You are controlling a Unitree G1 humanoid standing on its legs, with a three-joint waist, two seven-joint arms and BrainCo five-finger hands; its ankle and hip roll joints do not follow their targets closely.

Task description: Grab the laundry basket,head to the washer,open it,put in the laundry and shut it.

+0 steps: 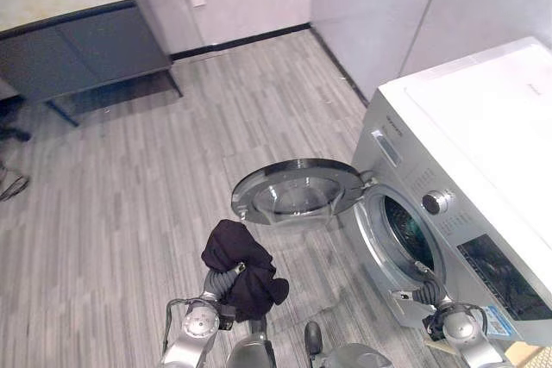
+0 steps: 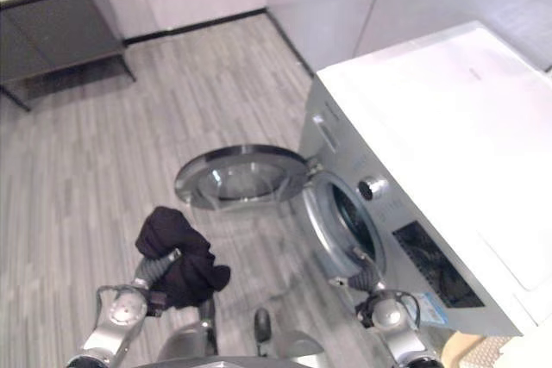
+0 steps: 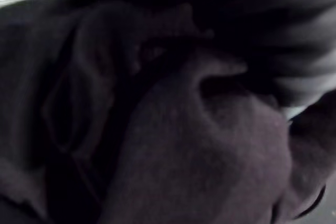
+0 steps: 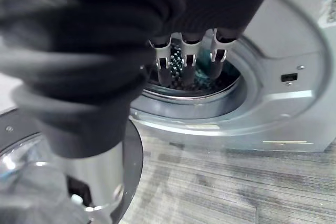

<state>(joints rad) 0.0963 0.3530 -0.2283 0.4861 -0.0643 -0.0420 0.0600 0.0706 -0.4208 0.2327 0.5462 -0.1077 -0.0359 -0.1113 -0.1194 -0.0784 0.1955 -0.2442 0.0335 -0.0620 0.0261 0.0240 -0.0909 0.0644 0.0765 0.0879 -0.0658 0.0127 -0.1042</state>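
**Dark laundry held up beside the open washer**

We take the washer as our landmark, a white front-loader with 1 round silver-rimmed door swung wide open and standing upright over the grey plank floor.

Well to the left of the washer and beyond it, we see a dark cabinet with a pale top standing against the wall.

Nearer, just left of the open door and below it in the eye views, our left hand is raised with a bundle of dark laundry draped over it. The fingers are nearly closed on the cloth; the left wrist view shows folds of the same dark fabric pressed close.

At the washer's front, our right hand reaches to the drum opening. Its fingers are straight and side by side, pointing into the drum, holding nothing.
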